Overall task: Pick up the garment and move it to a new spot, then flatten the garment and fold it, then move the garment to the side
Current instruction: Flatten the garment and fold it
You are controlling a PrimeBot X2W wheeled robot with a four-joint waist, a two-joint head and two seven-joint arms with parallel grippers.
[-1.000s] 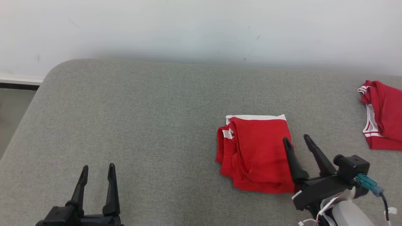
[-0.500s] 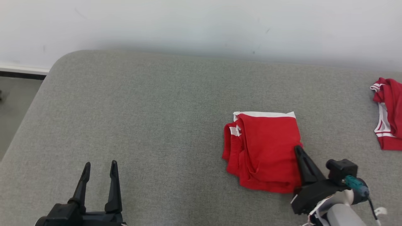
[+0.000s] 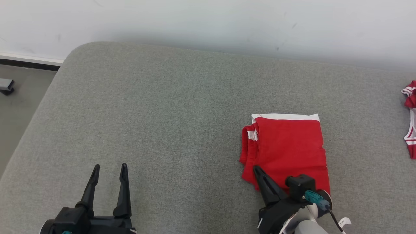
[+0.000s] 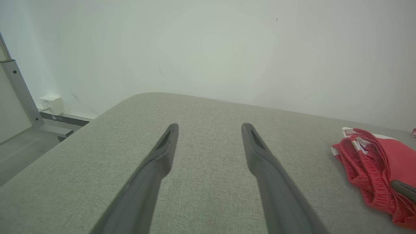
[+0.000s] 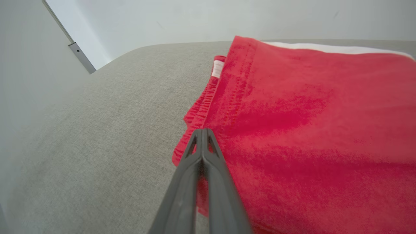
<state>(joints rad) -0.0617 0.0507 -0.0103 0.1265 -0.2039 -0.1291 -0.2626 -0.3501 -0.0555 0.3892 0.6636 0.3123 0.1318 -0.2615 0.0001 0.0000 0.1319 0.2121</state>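
Note:
The garment (image 3: 287,146) is red with a white band along its far edge. It lies folded in a rough rectangle on the grey padded surface (image 3: 169,123), right of the middle. My right gripper (image 3: 257,169) is shut, its fingers pressed together with nothing between them. Its tip rests over the garment's near left corner. In the right wrist view the joined tips (image 5: 202,131) sit at the stitched left hem of the garment (image 5: 308,113). My left gripper (image 3: 110,167) stands open at the lower left, over bare surface and well clear of the cloth. The left wrist view shows the garment (image 4: 373,162) off to the right of that gripper (image 4: 209,128).
A second red and white piece of clothing (image 3: 410,120) lies at the far right edge. A pale wall (image 3: 208,19) runs behind the surface. The surface's rounded left corner drops to the floor, where a metal leg (image 3: 6,85) stands.
The head camera has shifted, so the whole picture has slid right. My right gripper has gone from open to shut and crossed from the garment's right edge to its near left corner. The left gripper has held still.

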